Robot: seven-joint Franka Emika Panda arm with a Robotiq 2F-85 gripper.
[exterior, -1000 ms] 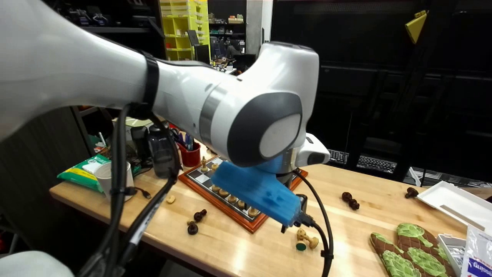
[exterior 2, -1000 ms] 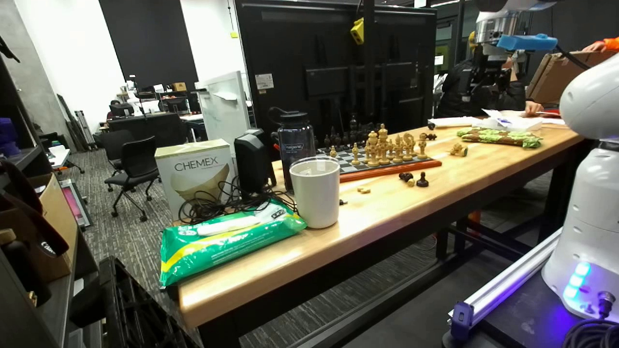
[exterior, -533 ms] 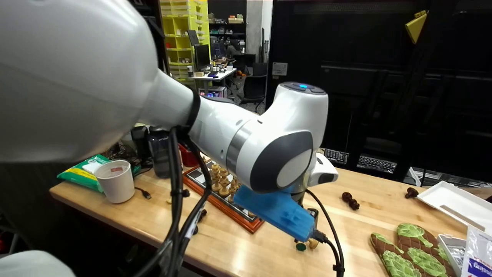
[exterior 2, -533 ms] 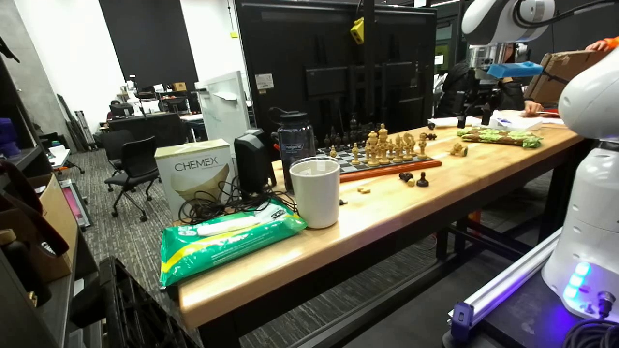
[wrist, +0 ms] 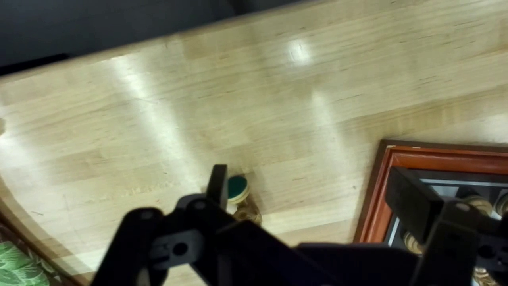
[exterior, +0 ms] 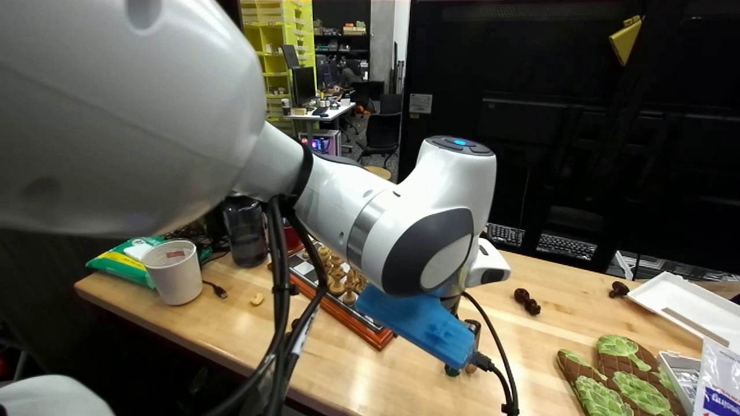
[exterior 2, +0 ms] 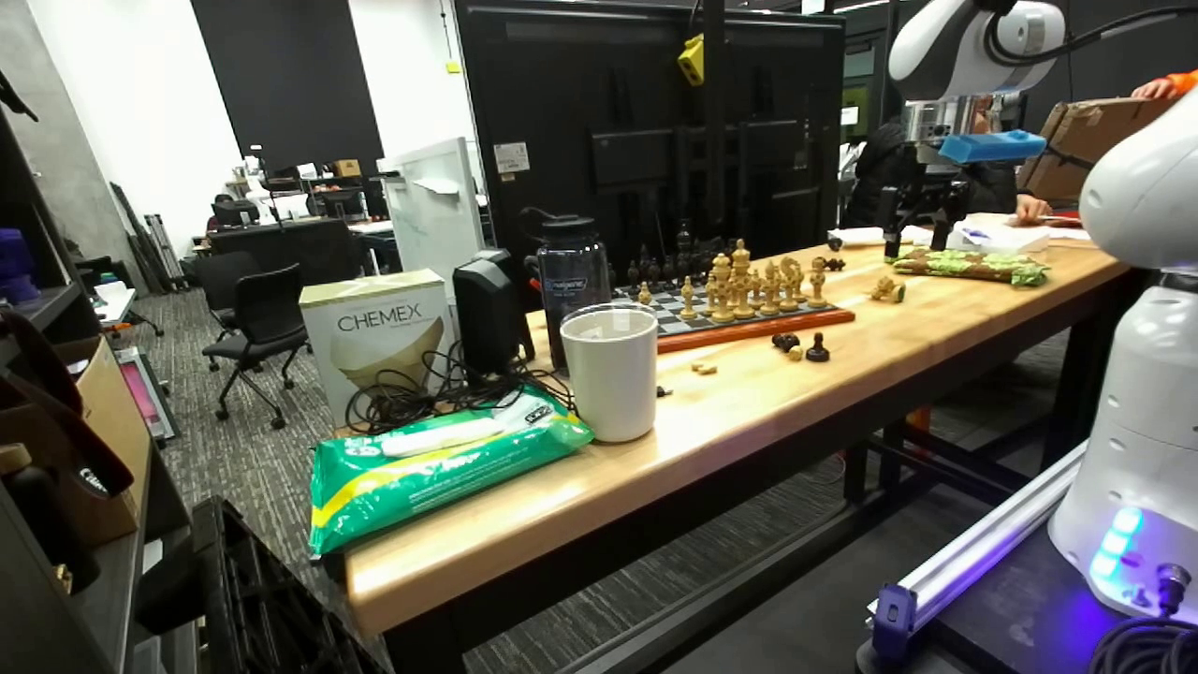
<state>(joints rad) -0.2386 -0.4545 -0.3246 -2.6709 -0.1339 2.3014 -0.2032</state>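
End effector, jaws apart, hangs near a toppled chess piece; a small tray holds indistinct items.

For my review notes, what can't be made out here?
In an exterior view: much of the chessboard, hidden behind the arm.
Wrist view: part of the green-based chess piece, covered by the gripper.
Wrist view: the leaf-patterned mitt, cut off by the left and bottom edges.

White wall with dark rectangle; streaked grey carpet, 2 black chairs standing on it. Yellow shelving farther back. Glossy black panel behind wooden table; bright glare on its top.
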